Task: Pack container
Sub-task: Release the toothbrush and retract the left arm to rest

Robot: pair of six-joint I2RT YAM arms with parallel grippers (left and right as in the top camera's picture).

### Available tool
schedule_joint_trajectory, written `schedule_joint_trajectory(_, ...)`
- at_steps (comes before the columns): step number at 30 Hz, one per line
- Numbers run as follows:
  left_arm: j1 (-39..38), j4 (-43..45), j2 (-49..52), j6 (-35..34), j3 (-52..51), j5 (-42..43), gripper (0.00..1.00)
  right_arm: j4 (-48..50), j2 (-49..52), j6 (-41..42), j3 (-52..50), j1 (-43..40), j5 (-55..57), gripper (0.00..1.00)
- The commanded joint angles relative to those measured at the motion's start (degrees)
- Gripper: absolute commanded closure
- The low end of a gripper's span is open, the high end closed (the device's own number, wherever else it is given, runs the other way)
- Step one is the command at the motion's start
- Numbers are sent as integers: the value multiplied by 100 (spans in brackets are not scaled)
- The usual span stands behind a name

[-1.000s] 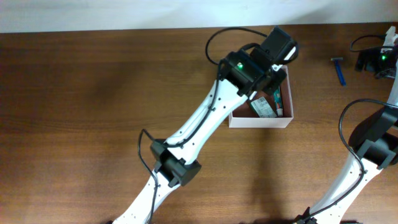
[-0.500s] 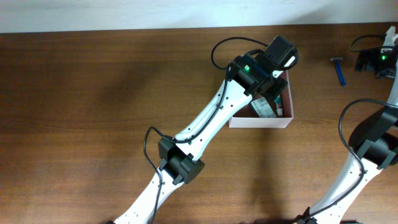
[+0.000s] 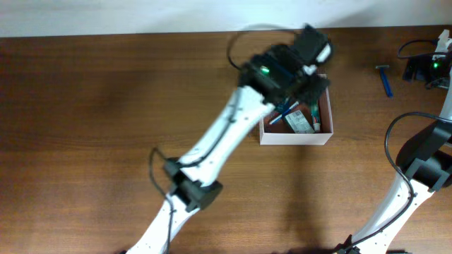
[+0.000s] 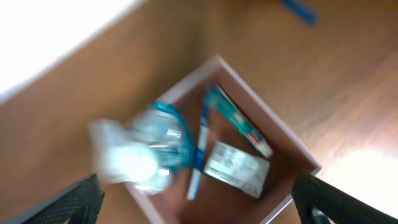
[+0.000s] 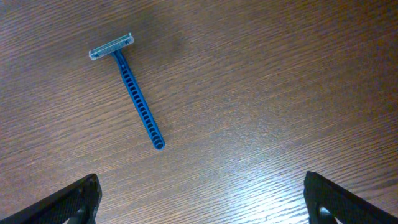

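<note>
The container is a shallow white-walled box with a reddish inside, right of the table's middle. In the left wrist view the container holds a toothpaste tube, a white labelled packet and a blue toothbrush. Blurred bottles stand inside it at the left. My left gripper hangs open above the box, holding nothing; in the overhead view the left gripper is blurred. My right gripper is open over bare wood, near a blue razor.
The razor lies on the table right of the container, by the right gripper at the far right edge. The left arm stretches diagonally across the table's middle. A pale wall borders the table's far edge.
My left gripper went from shut to fully open over the container, and the blue toothbrush is now loose in the box. The left arm shifted slightly. The right arm stayed still.
</note>
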Motion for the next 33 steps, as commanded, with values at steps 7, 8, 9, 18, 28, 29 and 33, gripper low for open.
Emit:
schedule_joint_trajectory(7, 1753, -271, -1644, -474, 188, -1167, 0, -2, 20, -39, 114, 4, 52, 1)
schedule_joint_trajectory(8, 2079, -435, -1641, -627, 186, -1165, 1, -2, 20, -39, 114, 4, 52, 1)
schedule_joint_trajectory(9, 2302, -555, -1611, -785, 170, -1165, 1, -4, 20, -39, 114, 4, 52, 1)
schedule_joint_trajectory(18, 3794, -1408, -1165, -1982, -142, -1137, 1, -4, 20, -39, 114, 4, 52, 1)
schedule_joint_trajectory(28, 4153, -1491, -487, -2015, -601, -1036, 1, -2, 20, -39, 114, 4, 52, 1)
schedule_joint_trajectory(29, 4151, -1491, -422, -2015, -616, -1036, 0, -2, 20, -39, 114, 4, 52, 1)
schedule_joint_trajectory(33, 4148, -1493, -184, -2015, -629, -1036, 1, -2, 20, -39, 114, 4, 52, 1)
